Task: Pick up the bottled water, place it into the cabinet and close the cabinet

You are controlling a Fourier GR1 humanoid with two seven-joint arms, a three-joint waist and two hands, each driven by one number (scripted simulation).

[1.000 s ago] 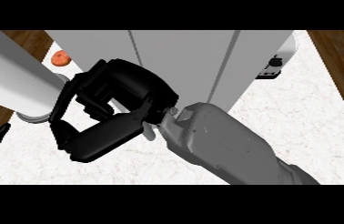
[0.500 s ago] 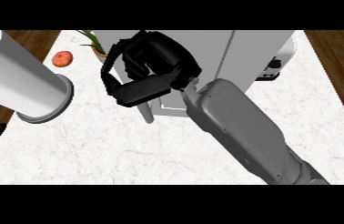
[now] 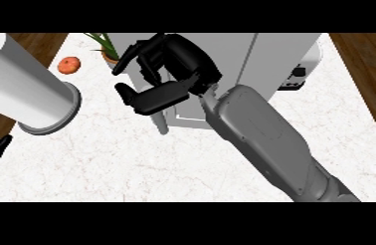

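Comparing with before, my right robot hand [image 3: 170,72] has shifted right across the cabinet [image 3: 242,60] front, fingers curled, holding nothing.

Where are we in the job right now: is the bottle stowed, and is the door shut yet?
No bottled water shows on the counter or in either hand, so it may be inside the cabinet, though I cannot see in. The right hand, fingers curled and holding nothing, sits at the cabinet's front by the door handle. Whether the door is fully shut is hidden. The left hand is out of view. Left: confirm the door is closed.
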